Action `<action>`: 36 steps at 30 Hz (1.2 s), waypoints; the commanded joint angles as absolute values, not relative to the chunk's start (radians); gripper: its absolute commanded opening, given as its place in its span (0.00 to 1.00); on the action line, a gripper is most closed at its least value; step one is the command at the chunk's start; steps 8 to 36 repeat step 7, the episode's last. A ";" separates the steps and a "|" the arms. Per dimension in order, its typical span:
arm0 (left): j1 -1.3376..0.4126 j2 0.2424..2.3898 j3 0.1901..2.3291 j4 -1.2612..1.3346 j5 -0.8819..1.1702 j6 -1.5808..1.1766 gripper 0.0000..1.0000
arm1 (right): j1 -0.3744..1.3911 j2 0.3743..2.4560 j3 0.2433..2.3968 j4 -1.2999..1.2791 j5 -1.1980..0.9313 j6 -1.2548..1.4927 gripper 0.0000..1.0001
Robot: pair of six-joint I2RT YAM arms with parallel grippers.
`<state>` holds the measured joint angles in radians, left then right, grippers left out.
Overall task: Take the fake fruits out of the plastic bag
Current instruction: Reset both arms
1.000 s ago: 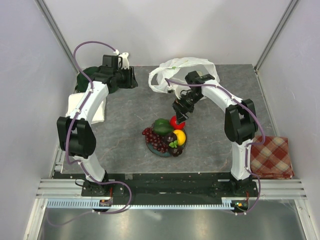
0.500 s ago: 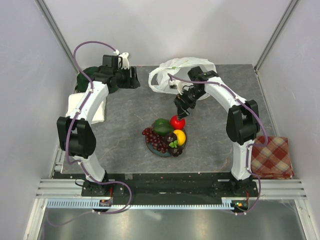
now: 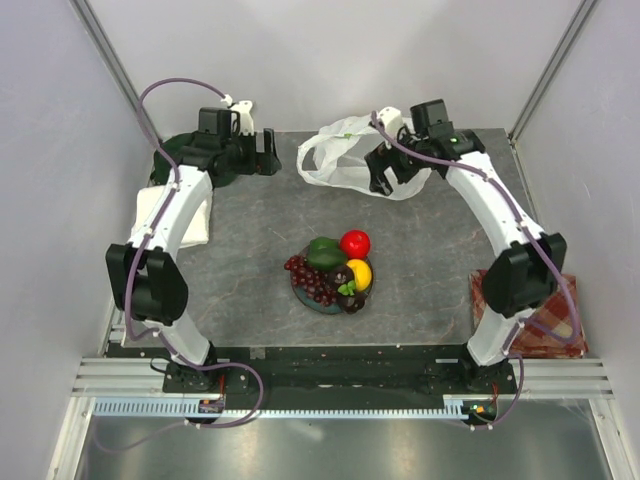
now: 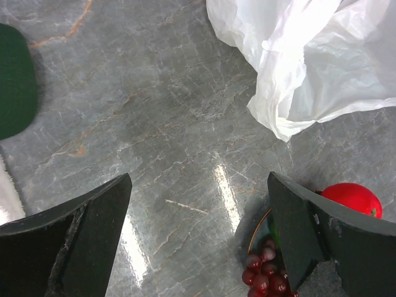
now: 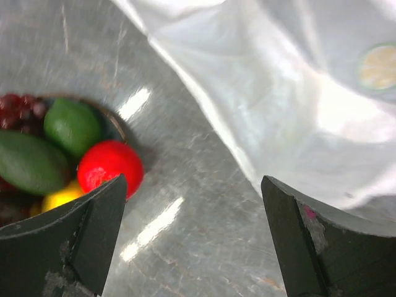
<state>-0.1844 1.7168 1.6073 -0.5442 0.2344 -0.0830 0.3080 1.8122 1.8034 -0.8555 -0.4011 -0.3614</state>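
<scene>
The teal-grey plate (image 3: pixel 303 297) in the middle of the table holds the fake fruits: dark red grapes (image 3: pixel 308 279), a green oval piece (image 3: pixel 322 250), a red apple (image 3: pixel 355 243), a yellow fruit (image 3: pixel 359 272) and a dark purple fruit (image 3: pixel 346 288). The white plastic bag (image 3: pixel 350 150) lies crumpled at the back. My right gripper (image 3: pixel 382 172) is open and empty, just above the bag's near edge (image 5: pixel 278 80), with the apple (image 5: pixel 110 170) to its left. My left gripper (image 3: pixel 267 155) is open and empty, left of the bag (image 4: pixel 309 62).
A dark green cap (image 3: pixel 180 150) and a white cloth (image 3: pixel 190 215) lie at the back left under the left arm. A red checked cloth (image 3: pixel 548 305) lies at the right edge. Walls close in the table's sides and back.
The right gripper rose away from the red apple on the plate. It then pulled back and away to the bag, open. The left arm shifted only slightly.
</scene>
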 commanded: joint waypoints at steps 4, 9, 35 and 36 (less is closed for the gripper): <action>-0.181 1.589 1.569 -0.529 0.192 -0.035 0.99 | 0.314 1.666 1.698 -0.709 -0.261 -0.271 0.98; -0.179 1.553 1.554 -0.531 0.187 -0.029 0.99 | 0.313 1.637 1.695 -0.710 -0.267 -0.284 0.98; -0.179 1.553 1.554 -0.531 0.187 -0.029 0.99 | 0.313 1.637 1.695 -0.710 -0.267 -0.284 0.98; -0.179 1.553 1.554 -0.531 0.187 -0.029 0.99 | 0.313 1.637 1.695 -0.710 -0.267 -0.284 0.98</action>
